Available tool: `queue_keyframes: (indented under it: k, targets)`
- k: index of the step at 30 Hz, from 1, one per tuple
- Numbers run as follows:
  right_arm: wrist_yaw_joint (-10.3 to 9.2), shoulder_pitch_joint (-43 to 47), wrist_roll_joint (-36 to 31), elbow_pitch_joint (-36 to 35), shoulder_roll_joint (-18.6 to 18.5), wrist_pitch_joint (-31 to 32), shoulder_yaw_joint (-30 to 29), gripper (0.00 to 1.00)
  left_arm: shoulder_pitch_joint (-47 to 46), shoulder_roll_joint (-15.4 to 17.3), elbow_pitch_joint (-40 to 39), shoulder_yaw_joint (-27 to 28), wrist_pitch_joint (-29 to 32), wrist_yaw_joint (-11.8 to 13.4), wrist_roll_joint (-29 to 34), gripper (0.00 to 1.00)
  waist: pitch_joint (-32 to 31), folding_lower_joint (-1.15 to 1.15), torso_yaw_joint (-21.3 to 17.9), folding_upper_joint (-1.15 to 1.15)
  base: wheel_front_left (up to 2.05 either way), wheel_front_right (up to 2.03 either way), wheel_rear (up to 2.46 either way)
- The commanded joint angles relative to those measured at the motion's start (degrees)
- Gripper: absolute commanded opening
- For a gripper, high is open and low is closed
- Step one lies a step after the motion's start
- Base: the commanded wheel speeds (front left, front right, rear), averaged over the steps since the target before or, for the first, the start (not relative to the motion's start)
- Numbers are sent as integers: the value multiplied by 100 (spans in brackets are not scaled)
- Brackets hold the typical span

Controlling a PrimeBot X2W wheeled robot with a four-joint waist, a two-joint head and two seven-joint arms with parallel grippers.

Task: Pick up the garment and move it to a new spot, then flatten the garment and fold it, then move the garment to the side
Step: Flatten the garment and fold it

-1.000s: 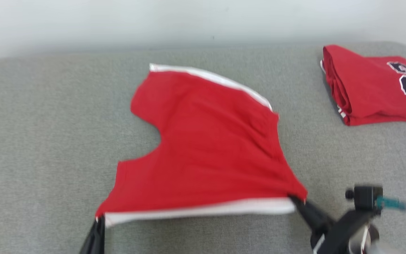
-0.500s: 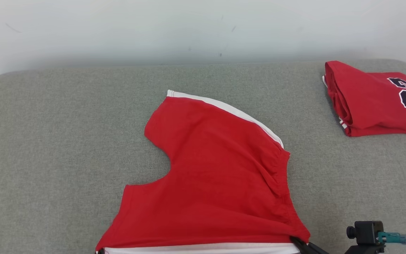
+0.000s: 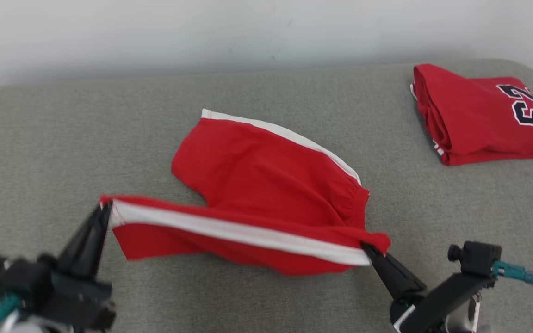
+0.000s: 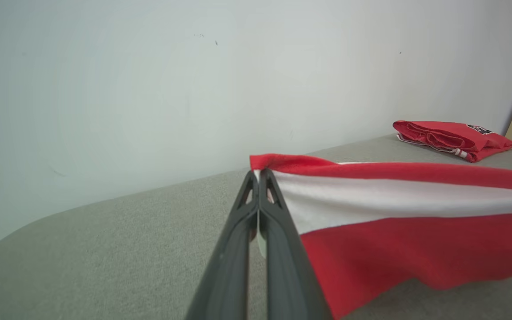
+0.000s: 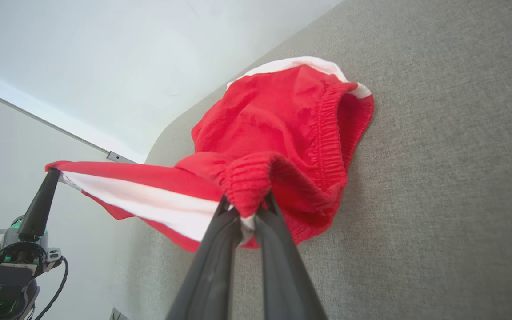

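The garment (image 3: pixel 266 180) is a pair of red shorts with white side stripes, lying in the middle of the grey cushioned surface (image 3: pixel 63 138). Its near edge is lifted off the surface and stretched taut between my two grippers. My left gripper (image 3: pixel 104 208) is shut on the leg-hem corner (image 4: pixel 265 166). My right gripper (image 3: pixel 369 247) is shut on the elastic waistband corner (image 5: pixel 249 184). The far half of the shorts (image 5: pixel 282 106) still rests flat on the surface.
A folded red jersey (image 3: pixel 479 115) with dark numerals lies at the far right corner of the surface. A white wall (image 3: pixel 248 32) runs behind the surface. Bare grey fabric stretches to the left of the shorts.
Both grippers have lifted the near edge of the shorts and carried it toward the far half, so the near stripe now hangs above the surface. The head camera has also shifted.
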Motion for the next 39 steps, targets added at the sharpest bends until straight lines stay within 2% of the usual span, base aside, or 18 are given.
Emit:
queue_keyframes:
  k: [1,9,15,23,31,32,33,34,35,39]
  targets:
    - [-5,-197,62,54,111,-48,-19,0,-416,200,13,-79,138,-28,-59,0,287,-1,-239,0,0,0,0]
    - [-3,-1325,248,651,711,-217,15,0,-2422,1257,621,-916,767,-57,-688,0,1000,-1,-820,0,0,0,0]
    - [-3,-2124,426,1266,1067,-386,144,0,-3604,1709,1471,-1586,1072,-59,-1151,0,1390,-1,-1222,0,0,0,0]
    - [-3,-2844,676,1798,1312,-647,443,0,-4652,1980,2564,-2306,1126,-60,-1526,0,1722,-1,-1597,0,0,0,0]
    - [-3,-3265,899,2204,1424,-953,775,0,-5201,1942,3690,-3001,939,-60,-1780,0,1845,-1,-1818,0,0,0,0]
    - [-3,-3299,905,2232,1431,-966,840,11,-5243,1953,3800,-3054,884,-60,-1794,0,1836,-1,-1834,0,0,0,0]
    - [-3,-3336,904,2249,1427,-1010,885,42,-5293,1951,3914,-3085,797,-60,-1812,5,1822,-1,-1840,0,0,0,0]
    - [-3,-3366,899,2261,1407,-1060,923,56,-5326,1935,3998,-3131,711,-60,-1816,53,1807,-1,-1838,0,0,0,0]
    - [-3,-3372,892,2281,1380,-1097,961,100,-5330,1922,4078,-3179,627,-60,-1822,100,1787,-1,-1832,0,0,0,0]
    - [-2,-3342,794,2334,1208,-1252,1114,100,-5377,1804,4334,-3333,310,-60,-1905,100,1664,-1,-1739,0,0,0,0]
